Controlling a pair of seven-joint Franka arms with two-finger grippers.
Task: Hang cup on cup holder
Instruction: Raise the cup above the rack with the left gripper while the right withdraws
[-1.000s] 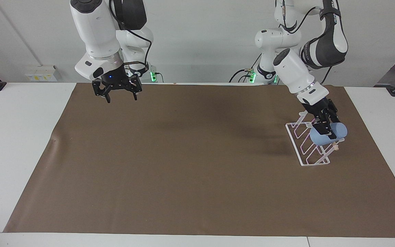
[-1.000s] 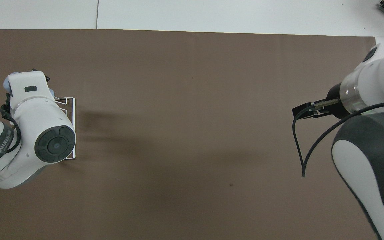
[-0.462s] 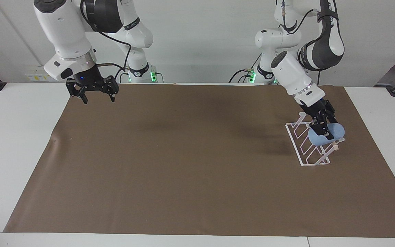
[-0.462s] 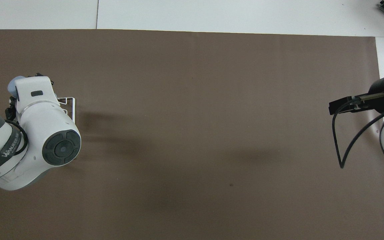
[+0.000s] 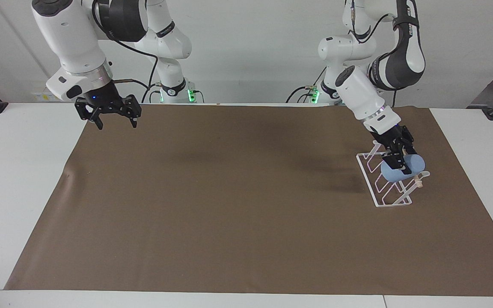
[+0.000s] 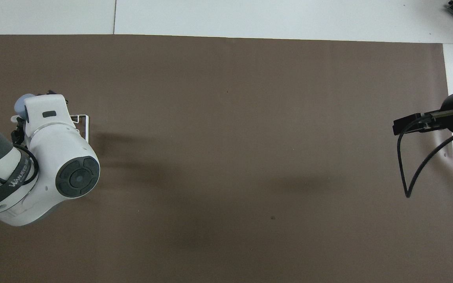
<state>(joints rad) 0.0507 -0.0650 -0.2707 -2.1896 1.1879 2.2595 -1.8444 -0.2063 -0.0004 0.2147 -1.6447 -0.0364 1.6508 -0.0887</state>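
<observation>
Left claw (image 5: pixel 397 159), gripping the cup (image 5: pixel 402 169), is easing it lower onto the holder (image 5: pixel 384 182) prongs beneath; hanging nearly done. Right claw (image 5: pixel 112 119), wide, is retreating, waiting.

Two white arms with dark grey joint bands, black fingers (image 5: pixel 133 119), looping black cables, green base lights

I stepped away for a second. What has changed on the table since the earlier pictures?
The right gripper, open and empty, swung out to the right arm's edge of the brown mat. The left gripper sank slightly lower, carrying the cup with it over the cup holder. The holder stayed put.
</observation>
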